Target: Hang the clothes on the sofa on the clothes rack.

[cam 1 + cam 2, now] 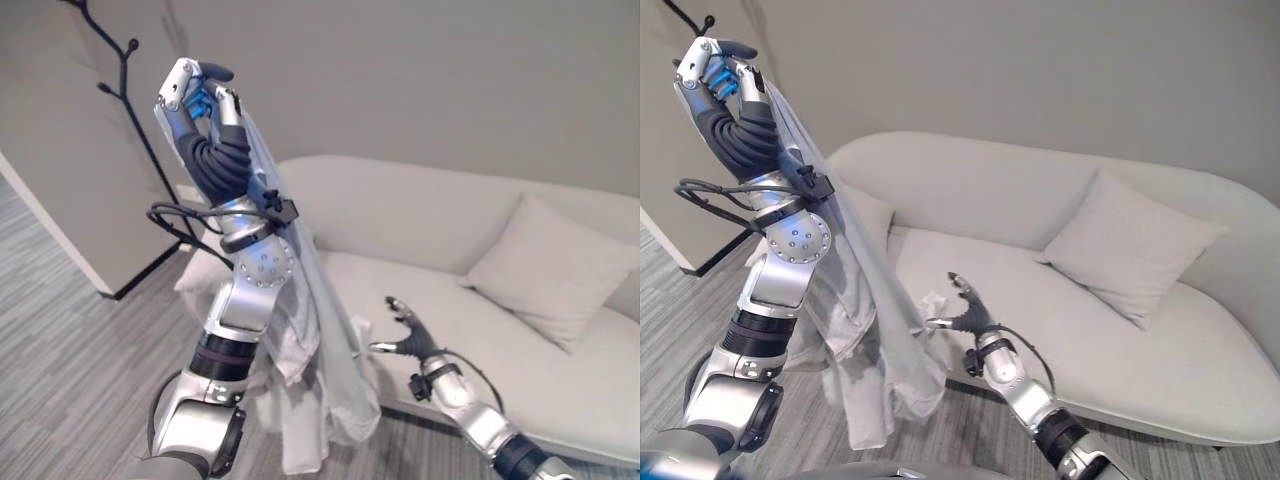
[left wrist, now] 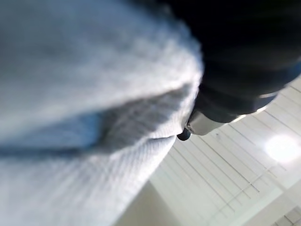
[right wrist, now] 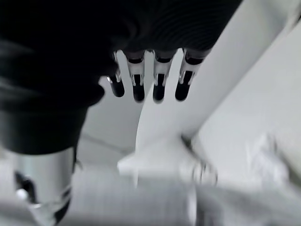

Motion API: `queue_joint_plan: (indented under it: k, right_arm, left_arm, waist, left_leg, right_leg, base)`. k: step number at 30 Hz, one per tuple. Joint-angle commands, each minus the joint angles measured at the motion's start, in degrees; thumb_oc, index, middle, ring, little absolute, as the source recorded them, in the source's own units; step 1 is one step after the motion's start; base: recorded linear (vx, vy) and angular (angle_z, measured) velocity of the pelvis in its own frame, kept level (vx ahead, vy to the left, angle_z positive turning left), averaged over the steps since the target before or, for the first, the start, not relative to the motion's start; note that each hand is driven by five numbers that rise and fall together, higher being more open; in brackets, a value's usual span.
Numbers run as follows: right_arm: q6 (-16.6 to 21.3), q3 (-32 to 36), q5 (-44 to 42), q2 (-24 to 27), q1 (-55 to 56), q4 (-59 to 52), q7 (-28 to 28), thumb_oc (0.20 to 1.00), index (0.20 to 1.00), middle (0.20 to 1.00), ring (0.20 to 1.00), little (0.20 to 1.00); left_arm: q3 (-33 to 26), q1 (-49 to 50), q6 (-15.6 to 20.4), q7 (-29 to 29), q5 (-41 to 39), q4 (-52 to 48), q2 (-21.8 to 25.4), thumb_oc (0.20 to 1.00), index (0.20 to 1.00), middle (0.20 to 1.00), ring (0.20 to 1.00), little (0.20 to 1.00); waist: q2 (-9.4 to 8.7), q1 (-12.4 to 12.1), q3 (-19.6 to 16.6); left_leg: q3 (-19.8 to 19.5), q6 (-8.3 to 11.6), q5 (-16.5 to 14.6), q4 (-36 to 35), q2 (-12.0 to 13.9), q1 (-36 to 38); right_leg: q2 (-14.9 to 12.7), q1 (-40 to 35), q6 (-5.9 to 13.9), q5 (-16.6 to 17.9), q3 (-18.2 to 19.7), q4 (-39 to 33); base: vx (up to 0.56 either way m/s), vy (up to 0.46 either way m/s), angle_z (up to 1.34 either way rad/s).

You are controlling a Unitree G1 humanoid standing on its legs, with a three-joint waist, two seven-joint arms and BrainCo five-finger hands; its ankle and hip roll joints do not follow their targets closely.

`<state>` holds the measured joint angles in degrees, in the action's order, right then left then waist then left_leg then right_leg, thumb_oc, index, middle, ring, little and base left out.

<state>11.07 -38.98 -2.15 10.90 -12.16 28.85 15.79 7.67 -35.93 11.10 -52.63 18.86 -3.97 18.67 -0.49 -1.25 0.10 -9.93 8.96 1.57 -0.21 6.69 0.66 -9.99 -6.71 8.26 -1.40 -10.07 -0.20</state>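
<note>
My right hand [image 1: 408, 338] hung low, fingers spread and holding nothing, before the sofa [image 1: 450, 250]. My left hand [image 1: 205, 100] was raised high, clenched on the pale garment [image 1: 325, 340] hanging beside the clothes rack [image 1: 125, 75].

Soft even daylight; wrist views blurred, ceiling lamp [image 2: 282, 148] glaring.

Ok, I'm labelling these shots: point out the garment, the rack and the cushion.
garment [image 1: 335, 350]: left eye view, hanging folds below the raised arm.
rack [image 1: 128, 75]: left eye view, black stem under a branch.
cushion [image 1: 1125, 250]: right eye view, middle of its face.
</note>
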Motion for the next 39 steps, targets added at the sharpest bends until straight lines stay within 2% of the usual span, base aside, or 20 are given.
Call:
queue_joint_plan:
  k: [1,2,3,4,5,8,12,15,18,20,22,23,24,25,27,28,29,33,35,39]
  right_arm:
    - [1.02,-3.5,5.45,0.12,-2.65,2.74,-0.99,1.0,1.0,1.0,1.0,1.0]
    - [0.48,-5.48,6.14,-1.36,-2.94,4.9,-2.64,1.0,1.0,1.0,1.0,1.0]
    - [0.55,-5.45,6.14,-1.46,-3.08,5.04,-2.63,1.0,1.0,1.0,1.0,1.0]
    - [0.13,-7.28,6.79,-2.86,-3.69,7.8,-3.84,1.0,1.0,1.0,1.0,1.0]
    - [0.18,-7.27,6.81,-2.94,-3.77,7.9,-3.81,1.0,1.0,1.0,1.0,1.0]
    - [0.42,-10.0,5.65,-5.28,-4.83,10.14,-7.34,1.0,1.0,1.0,1.0,1.0]
    - [0.67,-12.56,3.3,-9.71,-6.32,14.04,-9.57,1.0,1.0,1.0,1.0,1.0]
    - [0.62,-12.69,2.63,-11.01,-6.77,15.13,-9.27,1.0,1.0,1.0,1.0,1.0]
    - [1.17,-13.73,2.51,-13.18,-6.74,17.68,-7.62,1.0,1.0,1.0,1.0,1.0]
    - [1.31,-13.87,2.18,-13.91,-7.22,18.97,-6.55,1.0,1.0,1.0,1.0,1.0]
    - [1.32,-14.29,1.41,-14.76,-7.54,20.01,-5.57,1.0,1.0,1.0,1.0,1.0]
    - [1.24,-14.26,0.78,-15.16,-7.71,20.87,-5.11,1.0,1.0,1.0,1.0,1.0]
    - [1.27,-14.23,0.78,-15.18,-7.78,20.92,-5.1,1.0,1.0,1.0,1.0,1.0]
    - [1.19,-14.04,-0.76,-16.0,-7.72,22.17,-4.44,1.0,1.0,1.0,1.0,1.0]
    - [0.91,-13.65,-1.29,-16.63,-7.77,24.43,-4.08,1.0,1.0,1.0,1.0,1.0]
    - [0.88,-13.73,-1.76,-16.68,-7.65,24.5,-4.4,0.784,0.784,0.784,0.784,0.784]
    - [0.93,-13.82,-1.76,-16.49,-7.48,24.56,-4.69,0.2,0.2,0.2,0.2,0.2]
    - [0.33,-12.67,-5.61,-16.77,-5.05,28.1,-5.09,0.2,0.2,0.2,0.2,0.2]
    - [0.27,-11.86,-6.55,-16.48,-4.74,29.06,-4.78,0.2,0.2,0.2,0.2,0.2]
    - [0.29,-6.89,-7.24,-12.69,-1.95,29.05,-3.49,0.2,0.2,0.2,0.2,0.2]
  left_arm:
    - [1.55,-8.81,2.11,-0.57,2.82,2.55,0.93,0.2,0.2,0.2,0.2,0.2]
    - [2.03,-11.62,1.64,-0.62,3.25,3.36,0.55,0.2,0.2,0.2,0.2,0.2]
    - [2.07,-11.78,1.68,-0.67,3.25,3.49,0.6,0.2,0.2,0.2,0.2,0.2]
    - [2.49,-13.98,1.69,-0.97,2.86,5.0,-0.01,0.2,0.2,0.2,0.2,0.2]
    - [2.5,-14.06,1.7,-0.98,2.86,5.07,0.02,0.2,0.2,0.2,0.2,0.2]
    - [3.91,-18.37,1.48,-1.09,2.6,8.22,-1.48,0.2,0.2,0.2,0.2,0.2]
    - [5.03,-22.55,1.16,-2.02,2.27,10.83,-2.1,0.2,0.2,0.2,0.2,0.2]
    - [4.89,-23.53,1.27,-2.81,1.54,11.13,-1.84,0.2,0.2,0.2,0.2,0.2]
    - [4.37,-23.72,1.13,-4.15,0.19,11.41,-3.19,0.2,0.2,0.2,0.2,0.2]
    - [4.38,-24.37,0.93,-4.05,-1.36,12.83,-5.01,0.2,0.2,0.2,0.2,0.2]
    - [4.49,-24.99,0.6,-3.4,-2.97,13.53,-7.23,0.2,0.2,0.2,0.2,0.2]
    - [4.4,-25.44,0.54,-3.4,-3.78,13.78,-8.11,0.2,0.2,0.2,0.2,0.2]
    - [4.39,-25.52,0.54,-3.4,-3.79,13.79,-8.1,0.2,0.2,0.2,0.2,0.2]
    - [4.32,-26.72,0.93,-3.87,-5.6,14.38,-10.0,0.2,0.2,0.2,0.2,0.2]
    - [4.3,-27.56,0.82,-3.93,-6.98,15.7,-11.05,0.2,0.2,0.2,0.2,0.2]
    - [4.26,-27.91,0.72,-3.72,-7.21,15.99,-11.49,0.2,0.2,0.2,0.2,0.2]
    - [4.12,-28.39,0.26,-3.35,-6.94,16.0,-11.82,0.2,0.2,0.2,0.2,0.2]
    - [3.77,-28.84,-0.26,-3.63,-7.11,16.04,-11.25,0.2,0.2,0.2,0.2,0.2]
    - [3.74,-28.75,-0.22,-3.76,-7.46,15.98,-11.11,0.2,0.2,0.2,0.2,0.2]
    - [3.31,-28.46,-0.62,-3.82,-7.88,16.19,-9.67,0.2,0.2,0.2,0.2,0.2]
  waist:
    - [3.08,0.13,-4.34]
    - [2.93,0.57,-4.17]
    - [2.77,0.52,-4.11]
    - [2.24,0.77,-3.91]
    - [2.11,0.73,-3.89]
    - [0.79,0.82,-3.47]
    - [-0.45,0.13,-2.35]
    - [-0.28,-0.26,-1.04]
    - [0.4,0.19,-0.64]
    - [0.85,-0.3,-1.08]
    - [1.12,-0.77,-2.03]
    - [1.24,-1.02,-2.34]
    - [1.2,-1.01,-2.38]
    - [1.31,-1.48,-3.54]
    - [0.97,-1.99,-4.54]
    - [0.86,-2.3,-5.2]
    - [0.42,-2.68,-5.75]
    - [-0.95,-2.86,-7.02]
    - [-0.97,-2.88,-7.14]
    - [-0.06,-1.85,-6.46]
  left_leg:
    - [-4.48,2.4,2.3,-2.36,5.02,-3.17]
    - [-3.22,1.4,-1.15,0.85,3.18,-3.86]
    - [-3.15,1.29,-1.41,1.35,2.93,-4.1]
    - [-1.91,0.29,-4.36,5.22,0.44,-5.29]
    - [-1.83,0.19,-4.61,5.7,0.22,-5.52]
    - [0.58,-1.84,-10.19,11.36,-3.6,-6.93]
    - [3.22,-3.99,-13.0,15.75,-7.33,-9.01]
    - [5.29,-4.71,-12.95,17.22,-7.68,-9.98]
    - [7.92,-6.56,-11.09,15.93,-8.92,-9.65]
    - [8.3,-7.58,-9.68,13.47,-9.77,-8.23]
    - [8.63,-8.44,-8.39,10.98,-10.72,-6.89]
    - [8.77,-8.67,-7.73,9.99,-11.07,-6.52]
    - [8.76,-8.65,-7.35,9.74,-11.1,-6.62]
    - [8.85,-8.99,-5.83,7.73,-11.59,-6.15]
    - [9.29,-9.06,-4.64,6.31,-12.34,-6.11]
    - [9.51,-9.09,-4.14,5.94,-12.73,-6.42]
    - [9.94,-9.15,-3.74,5.77,-13.16,-7.02]
    - [10.11,-9.41,-2.6,4.65,-14.38,-7.21]
    - [10.36,-9.28,-2.12,4.26,-14.3,-7.54]
    - [11.26,-8.41,0.75,2.51,-13.39,-9.3]
  right_leg:
    - [-0.07,3.11,1.12,3.21,2.68,-2.44]
    - [-3.01,3.71,2.23,5.14,3.45,-2.88]
    - [-3.2,3.72,2.34,5.23,3.54,-3.0]
    - [-6.31,4.04,3.06,7.5,4.25,-3.84]
    - [-6.49,4.05,3.16,7.59,4.34,-3.96]
    - [-10.38,5.47,4.33,10.17,6.7,-4.69]
    - [-13.22,9.62,4.54,13.19,9.96,-4.8]
    - [-13.35,13.6,4.33,14.47,10.2,-4.8]
    - [-9.78,13.26,2.48,11.18,11.63,-1.99]
    - [-6.08,12.81,1.36,6.47,13.13,4.01]
    - [-1.85,10.49,0.23,0.92,12.43,8.97]
    - [-0.41,9.34,-0.32,-1.3,11.65,10.7]
    - [-0.44,9.54,-0.33,-1.11,11.66,10.69]
    - [2.45,7.09,-1.63,-5.05,10.33,13.59]
    - [4.28,4.12,-2.51,-7.96,9.33,14.5]
    - [5.14,3.06,-2.8,-8.71,9.07,14.82]
    - [5.91,1.73,-2.94,-9.31,8.85,14.44]
    - [7.37,0.3,-3.77,-9.46,9.12,10.29]
    - [8.04,-0.09,-3.68,-8.9,9.65,8.32]
    - [10.05,-0.74,-4.01,-6.05,11.72,2.55]
  base:
    - [-0.2,0.559,-0.01]
    - [-0.14,0.403,-0.07]
    - [-0.19,0.495,-0.09]
    - [-0.1,0.234,-0.02]
    - [-0.14,0.35,0.04]
    - [-0.14,0.298,-0.05]
    - [-0.21,0.269,-0.26]
    - [-0.23,0.233,-0.43]
    - [-0.18,0.299,-0.27]
    - [-0.08,0.218,0.03]
    - [-0.03,0.183,0.08]
    - [-0.04,0.106,0.17]
    - [-0.04,0.12,0.25]
    - [-0.03,0.095,0.27]
    - [-0.02,0.079,0.14]
    - [-0.03,0.02,0.08]
    - [-0.02,0.007,0.11]
    - [-0.01,-0.039,0.3]
    - [-0.08,-0.026,0.01]
    - [-0.15,-0.027,-0.27]
